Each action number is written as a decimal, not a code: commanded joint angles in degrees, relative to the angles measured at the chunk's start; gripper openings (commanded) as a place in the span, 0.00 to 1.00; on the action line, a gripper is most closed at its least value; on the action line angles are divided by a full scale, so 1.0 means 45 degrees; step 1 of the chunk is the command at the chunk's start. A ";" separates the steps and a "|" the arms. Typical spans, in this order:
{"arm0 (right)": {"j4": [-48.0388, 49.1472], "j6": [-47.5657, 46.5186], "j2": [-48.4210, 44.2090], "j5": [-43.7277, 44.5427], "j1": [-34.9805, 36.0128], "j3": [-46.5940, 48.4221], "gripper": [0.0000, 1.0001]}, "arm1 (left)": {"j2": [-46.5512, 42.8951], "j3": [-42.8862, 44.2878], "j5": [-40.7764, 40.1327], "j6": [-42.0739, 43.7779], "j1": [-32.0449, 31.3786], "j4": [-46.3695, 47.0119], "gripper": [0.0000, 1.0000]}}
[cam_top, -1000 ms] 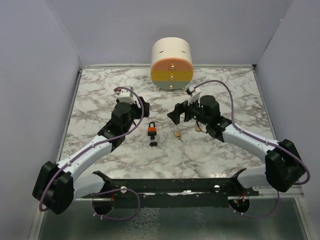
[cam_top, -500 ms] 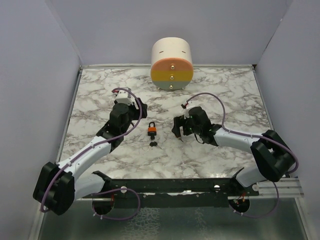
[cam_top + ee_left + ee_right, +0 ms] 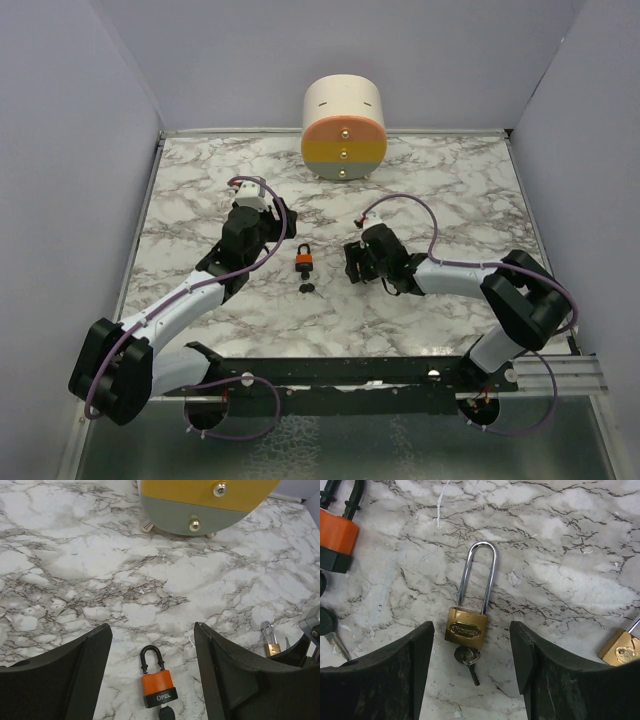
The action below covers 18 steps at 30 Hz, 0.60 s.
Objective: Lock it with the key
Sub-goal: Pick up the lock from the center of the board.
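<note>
An orange padlock [image 3: 157, 685] with a black shackle lies on the marble, a black-headed key [image 3: 167, 714] at its base. My left gripper [image 3: 151, 630] hovers open over it, also seen from above as my left gripper [image 3: 278, 232] beside the orange padlock [image 3: 303, 259]. A brass padlock [image 3: 466, 629] with a long silver shackle lies flat between my right gripper's fingers [image 3: 422, 645]. A small key [image 3: 469, 659] lies against its bottom, blade pointing away. My right gripper [image 3: 471, 626] is open and touches neither. From above, my right gripper [image 3: 353, 264] covers that brass padlock.
A round cabinet [image 3: 343, 125] with orange, yellow and teal drawer fronts stands at the back centre. A second brass padlock [image 3: 620, 650] lies just right of my right fingers. A loose black key [image 3: 327, 622] lies to the left. Grey walls enclose the table.
My right arm has swung left and down over the brass padlock, and its jaws have narrowed around it. My left arm has barely moved.
</note>
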 commanded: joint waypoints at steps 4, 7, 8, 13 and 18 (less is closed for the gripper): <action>-0.0603 0.0349 0.0758 0.1301 0.0363 0.0560 0.57 | 0.0026 -0.0083 0.0228 0.0029 0.0119 0.0493 0.70; -0.1050 0.0349 0.1018 0.1845 0.0705 0.0822 0.57 | 0.0033 -0.0102 0.0201 -0.0012 0.0139 0.0495 0.70; -0.1214 0.0350 0.1102 0.2125 0.0870 0.0897 0.56 | 0.0041 -0.0117 0.0200 -0.0010 0.0154 0.0487 0.70; -0.2017 0.0681 0.1386 0.3070 0.1515 0.1072 0.56 | -0.0055 -0.0156 0.0247 -0.0049 0.0178 0.0522 0.69; -0.2318 0.1066 0.1334 0.3293 0.1612 0.0808 0.52 | -0.0125 -0.0190 0.0267 -0.0079 0.0198 0.0538 0.70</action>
